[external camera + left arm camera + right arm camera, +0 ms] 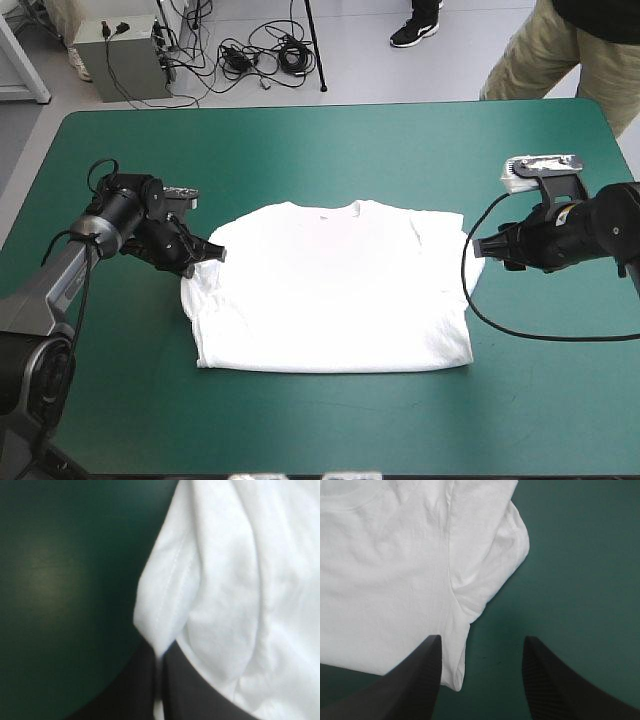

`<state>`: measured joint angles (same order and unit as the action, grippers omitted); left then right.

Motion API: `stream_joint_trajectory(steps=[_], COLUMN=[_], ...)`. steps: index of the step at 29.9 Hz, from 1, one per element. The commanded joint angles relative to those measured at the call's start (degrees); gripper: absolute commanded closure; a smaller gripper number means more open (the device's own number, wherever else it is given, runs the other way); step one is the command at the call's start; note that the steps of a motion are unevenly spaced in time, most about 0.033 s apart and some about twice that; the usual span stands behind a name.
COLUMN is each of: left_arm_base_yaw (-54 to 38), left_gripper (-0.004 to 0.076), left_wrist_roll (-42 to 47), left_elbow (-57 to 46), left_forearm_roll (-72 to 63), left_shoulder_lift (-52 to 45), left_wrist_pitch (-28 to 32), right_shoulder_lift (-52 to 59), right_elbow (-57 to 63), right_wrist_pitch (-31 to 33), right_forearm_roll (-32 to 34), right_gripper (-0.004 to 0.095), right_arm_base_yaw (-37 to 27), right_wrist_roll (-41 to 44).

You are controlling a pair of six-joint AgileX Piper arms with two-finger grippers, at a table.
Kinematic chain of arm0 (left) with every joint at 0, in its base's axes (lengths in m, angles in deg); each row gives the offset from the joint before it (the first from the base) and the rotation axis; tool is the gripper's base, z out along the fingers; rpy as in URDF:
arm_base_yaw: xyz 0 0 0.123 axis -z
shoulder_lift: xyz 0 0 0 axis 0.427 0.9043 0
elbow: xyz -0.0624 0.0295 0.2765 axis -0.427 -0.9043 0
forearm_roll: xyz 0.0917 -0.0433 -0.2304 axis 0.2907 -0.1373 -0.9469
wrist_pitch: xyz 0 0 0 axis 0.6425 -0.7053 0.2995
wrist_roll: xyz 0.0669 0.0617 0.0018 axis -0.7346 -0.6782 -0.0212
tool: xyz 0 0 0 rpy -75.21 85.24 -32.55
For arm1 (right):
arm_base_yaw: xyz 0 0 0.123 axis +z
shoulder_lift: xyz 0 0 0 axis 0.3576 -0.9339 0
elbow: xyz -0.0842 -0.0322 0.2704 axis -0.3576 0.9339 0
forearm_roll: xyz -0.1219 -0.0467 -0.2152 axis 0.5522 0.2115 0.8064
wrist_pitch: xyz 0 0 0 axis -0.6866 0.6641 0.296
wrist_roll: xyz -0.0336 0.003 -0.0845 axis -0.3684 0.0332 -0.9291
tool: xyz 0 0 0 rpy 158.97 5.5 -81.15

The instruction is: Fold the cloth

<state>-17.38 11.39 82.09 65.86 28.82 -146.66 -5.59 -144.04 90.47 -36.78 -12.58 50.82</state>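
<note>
The white short-sleeved T-shirt (pixel 330 290) lies spread flat; the black-fingered left gripper (pixel 160 652) pinches its sleeve (pixel 170 595), probably to fold it inward, while the right gripper (pixel 482 642) gapes wide at the opposite edge.

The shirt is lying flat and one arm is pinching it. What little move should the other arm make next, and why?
Probably none yet: the right tool should stay still while the left one folds in its sleeve of the white short-sleeved T-shirt. Its black fingers stand open with mostly bare teal-green table cover between them, while the left tool is shut on the opposite side.
</note>
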Motion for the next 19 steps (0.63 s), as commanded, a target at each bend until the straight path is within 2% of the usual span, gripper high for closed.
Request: stream_joint_trajectory(steps=[1, 12, 19], left_arm_base_yaw=[1.05, 13.31, 14.56], left_gripper=[0.0733, 0.0733, 0.0722], left_wrist_roll=[0.54, 1.11, 1.44], left_elbow=[1.27, 1.27, 1.27], left_forearm_roll=[-1.83, -6.98, -6.54], left_shoulder_lift=[-4.85, -3.85, -0.22], left_wrist_pitch=[1.99, 8.92, 9.81], right_shoulder_lift=[1.48, 1.48, 1.48], right_elbow=[-1.92, -1.92, -1.92], right_wrist_pitch=[-0.47, -0.57, -0.14], right_forearm_roll=[-0.12, -0.12, -0.12], right_gripper=[0.0444, 0.0445, 0.0446], right_arm_base_yaw=[-0.33, -0.33, -0.33], right_wrist_roll=[-0.04, -0.04, -0.04])
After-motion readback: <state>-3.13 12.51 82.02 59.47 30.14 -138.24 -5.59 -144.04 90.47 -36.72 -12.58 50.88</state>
